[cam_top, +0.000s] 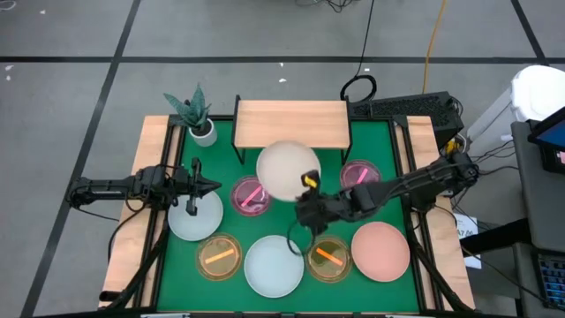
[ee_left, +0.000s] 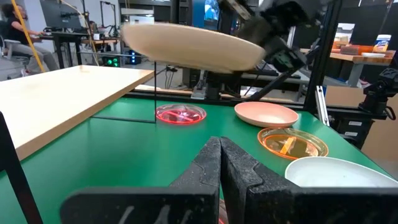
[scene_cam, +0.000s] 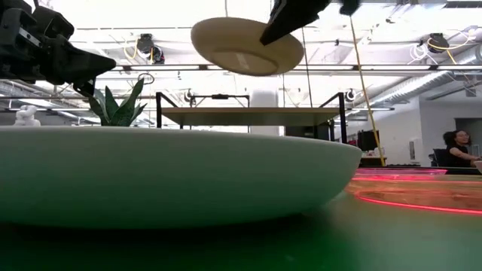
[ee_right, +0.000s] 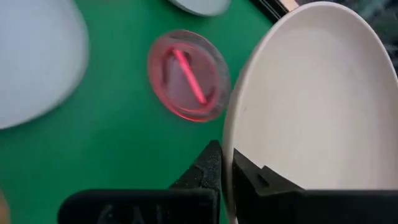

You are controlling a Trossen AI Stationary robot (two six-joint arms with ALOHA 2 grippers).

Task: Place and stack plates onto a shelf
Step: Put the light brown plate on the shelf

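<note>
The right gripper [cam_top: 306,190] is pinching the cream plate's [cam_top: 288,170] rim, holding it aloft at frame centre, just below the shelf [cam_top: 291,123]. The left gripper [cam_top: 210,185], jaws pressed together, is hovering mid-left over the white plate [cam_top: 195,216].

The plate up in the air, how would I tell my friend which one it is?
Look at the wooden shelf at the back of the green mat. Just in front of it, the right hand holds the cream plate by its rim. It is the only plate lifted up; the others lie on the mat.
</note>
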